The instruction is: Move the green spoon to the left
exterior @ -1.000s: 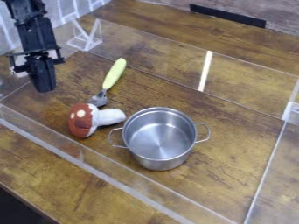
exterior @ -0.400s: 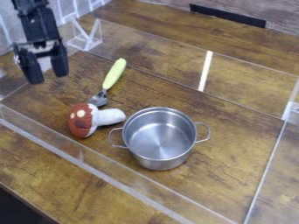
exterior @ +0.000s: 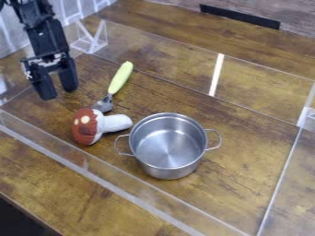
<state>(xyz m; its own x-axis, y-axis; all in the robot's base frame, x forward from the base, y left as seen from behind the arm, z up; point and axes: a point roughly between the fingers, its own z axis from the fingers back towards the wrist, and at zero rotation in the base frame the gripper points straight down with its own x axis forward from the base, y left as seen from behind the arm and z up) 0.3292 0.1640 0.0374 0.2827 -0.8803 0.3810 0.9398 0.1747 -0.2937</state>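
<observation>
Wooden table (exterior: 246, 101), green spoon (exterior: 118, 81) just right of open end effector (exterior: 52, 85)

A silver pot (exterior: 169, 145) with two small side handles is standing upright and open on the wooden counter (exterior: 246, 120). Just to its left, a toy mushroom (exterior: 95, 124) with a red cap and white stem is lying on its side, its stem pointing toward the pot. Clear plastic walls (exterior: 281, 189) are enclosing the area.
</observation>
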